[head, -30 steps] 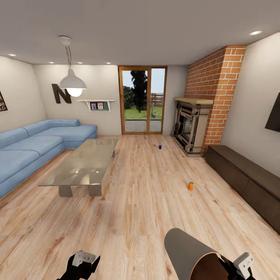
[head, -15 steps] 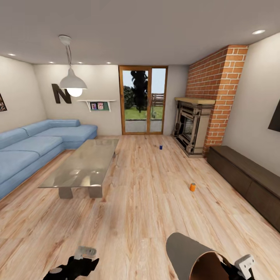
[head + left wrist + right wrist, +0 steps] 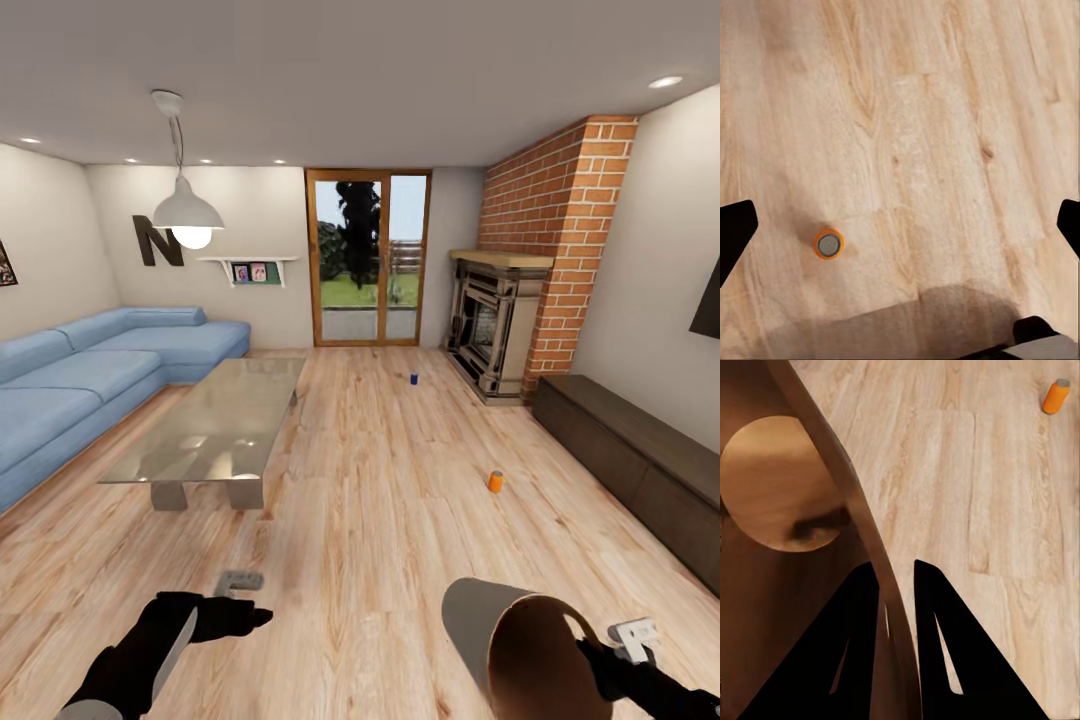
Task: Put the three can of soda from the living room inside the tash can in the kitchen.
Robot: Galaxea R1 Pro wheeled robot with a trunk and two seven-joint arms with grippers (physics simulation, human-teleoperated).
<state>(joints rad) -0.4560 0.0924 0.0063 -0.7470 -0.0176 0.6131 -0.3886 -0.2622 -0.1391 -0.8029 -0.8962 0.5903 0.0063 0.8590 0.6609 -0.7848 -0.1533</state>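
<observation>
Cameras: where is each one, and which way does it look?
Head view: up high, facing forward and down the living room; both arms show, right gripper holding the tash can.
Left wrist view: on the left arm, facing down at floor and a can top; open left gripper frames it.
Right wrist view: looks along fingers pinching the bin's wall.
Head and right wrist views share the orange can.

Big dark letter "N" (image 3: 158, 241) on far wall, beside pendant lamp (image 3: 186, 212). No other legible txt.
</observation>
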